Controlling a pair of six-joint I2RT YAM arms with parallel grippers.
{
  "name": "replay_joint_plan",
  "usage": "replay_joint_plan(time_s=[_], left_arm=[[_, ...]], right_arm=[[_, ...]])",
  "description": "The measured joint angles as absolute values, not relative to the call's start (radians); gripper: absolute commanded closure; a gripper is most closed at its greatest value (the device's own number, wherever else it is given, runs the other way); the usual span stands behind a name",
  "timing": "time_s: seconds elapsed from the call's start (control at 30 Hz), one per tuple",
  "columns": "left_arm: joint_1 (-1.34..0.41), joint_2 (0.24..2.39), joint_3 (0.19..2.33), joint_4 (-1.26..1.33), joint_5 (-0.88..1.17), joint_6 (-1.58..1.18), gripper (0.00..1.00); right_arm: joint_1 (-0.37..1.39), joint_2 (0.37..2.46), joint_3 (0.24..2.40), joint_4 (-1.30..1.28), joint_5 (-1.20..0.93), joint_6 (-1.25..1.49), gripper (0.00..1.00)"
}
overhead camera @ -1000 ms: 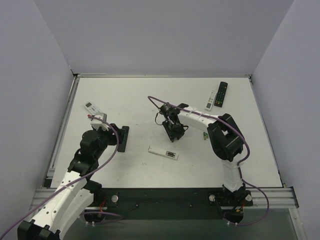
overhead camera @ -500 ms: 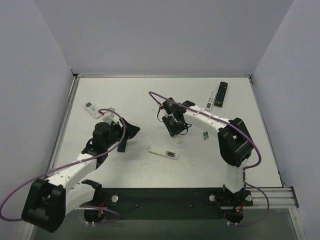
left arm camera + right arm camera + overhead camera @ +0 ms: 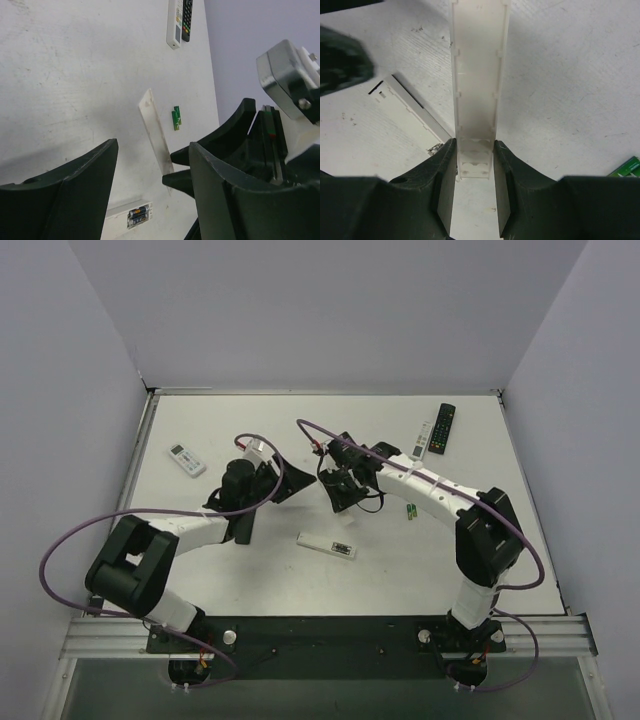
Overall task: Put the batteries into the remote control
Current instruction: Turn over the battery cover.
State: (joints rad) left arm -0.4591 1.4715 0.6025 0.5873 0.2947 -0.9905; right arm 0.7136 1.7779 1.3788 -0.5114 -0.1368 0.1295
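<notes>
The right gripper (image 3: 474,152) is closed narrowly on one end of a thin, milky-white plastic battery cover (image 3: 477,75) with small clips along its edges. The left gripper (image 3: 152,150) is spread wide and empty just beside it. The flat white remote (image 3: 327,546) lies at lower centre, with dark batteries (image 3: 138,215) in its bay and green spares (image 3: 410,510) to its right. Seating the cover probably calls for holding it level, lining up the clips and sliding gently.

A white cover strip (image 3: 476,90) runs out past the top edge of the right wrist view. At that view's right edge the green batteries (image 3: 627,167) are cut off, and from above they are too small to count. The open white remote (image 3: 131,217) is partly hidden behind the left gripper (image 3: 152,145).
</notes>
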Motion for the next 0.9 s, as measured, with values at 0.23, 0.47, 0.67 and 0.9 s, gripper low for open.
replay_joint_plan(time_s=[0.23,0.47,0.67,0.9], left_arm=[[-0.498,1.622,0.673,0.658,0.315,-1.063,0.42],[-0.520,1.678,0.673,0.714,0.334,-1.108,0.70],[-0.527,1.703,0.673,0.843,0.371,-1.156,0.98],[-0.527,1.705,0.619,1.008,0.409,-1.163,1.00]], right_arm=[[0.722,1.744,1.369,-0.504,-0.159,0.134,0.90],[0.723,1.718,1.360,-0.502,-0.168,0.152,0.90],[0.724,1.701,1.350,-0.493,-0.171,0.163,0.76],[0.710,1.613,1.306,-0.472,-0.217,0.164,0.49]])
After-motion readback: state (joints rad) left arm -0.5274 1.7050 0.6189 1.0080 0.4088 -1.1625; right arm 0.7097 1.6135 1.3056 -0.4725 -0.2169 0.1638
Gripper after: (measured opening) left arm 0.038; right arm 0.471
